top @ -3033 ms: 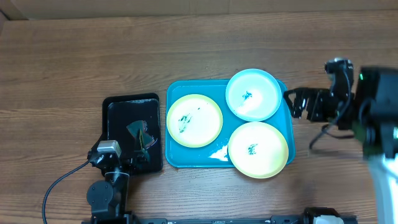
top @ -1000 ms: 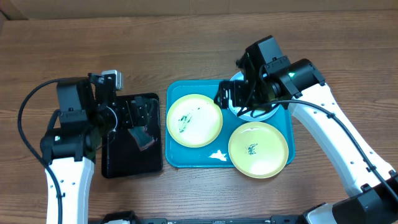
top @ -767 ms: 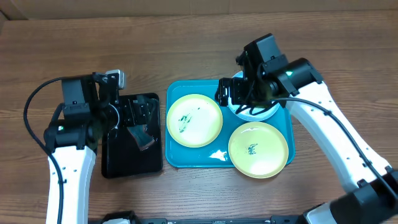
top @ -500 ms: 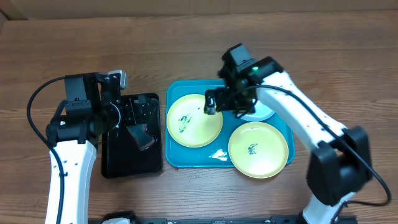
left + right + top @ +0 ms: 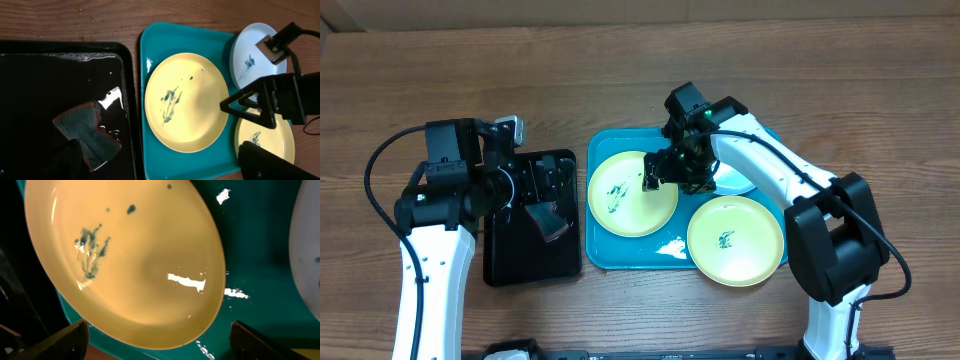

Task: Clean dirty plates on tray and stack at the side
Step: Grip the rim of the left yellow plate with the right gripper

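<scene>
On the left of the wooden worktop (image 5: 410, 80) sits a black tray (image 5: 520, 268). It holds a thin film of liquid and a dark sponge (image 5: 87, 134), which lies flat towards the right side. Above it hang the left fingers (image 5: 538, 182), spread wide and released, with nothing between them.

Just beside the black tray, on its right, lies the turquoise tray (image 5: 620, 250) with all three plates in it. At its left end is the left yellow plate (image 5: 620, 195), with a teal smear left of its middle. The right fingers (image 5: 660, 176) hover low over this plate's right edge, parted to either side of the rim and grasping nothing. Whether they touch it I cannot tell.

In the far right corner sits the blue plate (image 5: 250, 60), also smeared. From overhead the right arm (image 5: 770, 175) crosses it and hides most of it. Towards the near right corner rests the right yellow plate (image 5: 735, 240), with a small teal mark at its centre, just beside the blue one. A few whitish flecks show on the bare tray floor between the two yellow plates.
</scene>
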You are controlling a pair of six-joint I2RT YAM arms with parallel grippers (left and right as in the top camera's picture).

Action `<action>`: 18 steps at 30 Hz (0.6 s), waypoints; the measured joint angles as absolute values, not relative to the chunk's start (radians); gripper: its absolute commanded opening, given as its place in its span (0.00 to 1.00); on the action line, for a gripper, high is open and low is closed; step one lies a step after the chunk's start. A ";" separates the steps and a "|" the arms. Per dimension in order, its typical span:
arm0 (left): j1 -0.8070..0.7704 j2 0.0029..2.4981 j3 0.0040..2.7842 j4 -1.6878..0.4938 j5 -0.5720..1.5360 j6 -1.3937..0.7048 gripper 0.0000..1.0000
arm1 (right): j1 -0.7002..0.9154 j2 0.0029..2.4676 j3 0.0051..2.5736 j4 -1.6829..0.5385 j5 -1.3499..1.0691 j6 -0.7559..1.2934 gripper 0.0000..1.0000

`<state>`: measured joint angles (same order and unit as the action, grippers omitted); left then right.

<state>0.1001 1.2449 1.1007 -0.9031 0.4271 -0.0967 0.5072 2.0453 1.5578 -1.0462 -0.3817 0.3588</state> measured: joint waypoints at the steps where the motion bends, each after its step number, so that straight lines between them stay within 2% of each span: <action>1: 0.100 1.245 1.101 -0.904 0.427 -0.097 1.00 | 0.508 2.052 1.558 -1.042 -0.377 0.376 0.91; 11: 0.100 1.245 1.101 -0.913 0.407 -0.097 1.00 | 0.511 2.109 1.558 -0.984 -0.353 0.501 0.75; 13: 0.100 1.245 1.101 -0.915 0.403 -0.097 1.00 | 0.511 2.109 1.558 -0.981 -0.346 0.519 0.69; 16: 0.100 1.245 1.101 -0.919 0.397 -0.097 1.00 | 0.511 2.115 1.558 -0.974 -0.330 0.532 0.54; 18: 0.100 1.245 1.101 -0.919 0.395 -0.097 1.00 | 0.510 2.128 1.558 -0.975 -0.322 0.543 0.54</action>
<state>0.1001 1.2449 1.1007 -0.9192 0.3946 -0.0967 0.5102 2.1284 1.5578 -0.9749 -0.3222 0.5434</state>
